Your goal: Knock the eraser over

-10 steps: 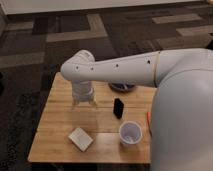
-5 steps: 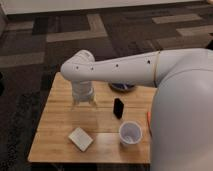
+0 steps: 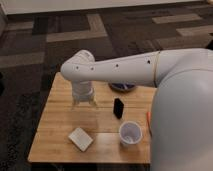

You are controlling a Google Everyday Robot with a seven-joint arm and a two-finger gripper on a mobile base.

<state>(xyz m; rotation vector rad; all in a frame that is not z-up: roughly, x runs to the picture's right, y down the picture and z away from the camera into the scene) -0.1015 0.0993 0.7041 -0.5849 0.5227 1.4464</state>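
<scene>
The eraser (image 3: 118, 107) is a small black block standing upright near the middle of the wooden table (image 3: 60, 117). My gripper (image 3: 84, 103) points down at the table, to the left of the eraser and about a hand's width from it, not touching it. My white arm (image 3: 125, 70) reaches in from the right, above the table's far part. A clear plastic cup (image 3: 130, 134) stands in front of the eraser, slightly to its right.
A flat pale square slab (image 3: 80, 138) lies near the table's front left. A dark bowl (image 3: 122, 88) sits behind the eraser, partly hidden by my arm. A small orange thing (image 3: 148, 122) lies at the right edge. Dark patterned carpet surrounds the table.
</scene>
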